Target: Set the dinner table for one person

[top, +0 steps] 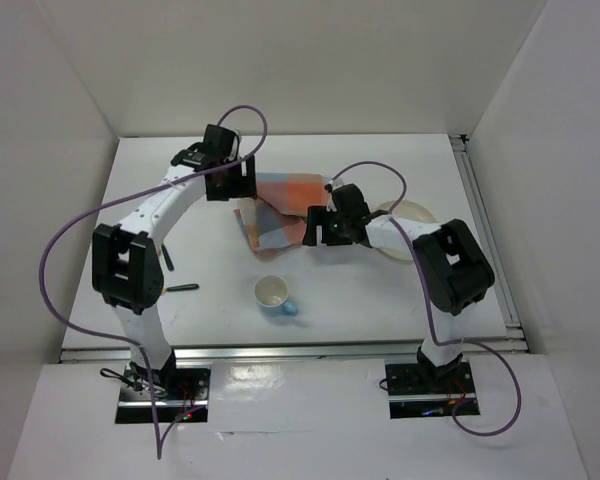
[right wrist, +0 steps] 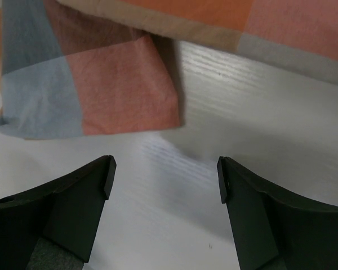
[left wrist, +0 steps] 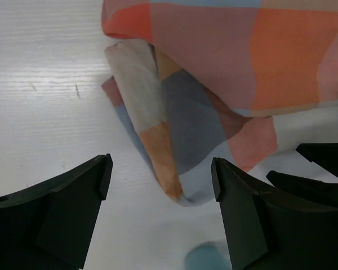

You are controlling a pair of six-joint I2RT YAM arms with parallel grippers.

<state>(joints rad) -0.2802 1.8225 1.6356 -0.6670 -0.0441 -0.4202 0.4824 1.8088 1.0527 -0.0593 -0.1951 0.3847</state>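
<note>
both hands open at a rumpled checked cloth (top: 275, 215) on the white counter (top: 380, 290)

the counter fills the middle of the top view, with rails on its near and 3 o'clock edges, and carries everything. the cloth lies folded over itself near the centre. the left hand (left wrist: 160, 174) hangs at the cloth's 10 o'clock edge, fingers spread, gripping nothing. the right hand (right wrist: 166, 174) sits at its 3 o'clock edge, fingers apart over bare counter. a plate (top: 417, 213) lies at 3 o'clock of the cloth, a cup (top: 273, 295) at 6 o'clock and a thin dark utensil (top: 183, 287) at 8 o'clock.
</note>
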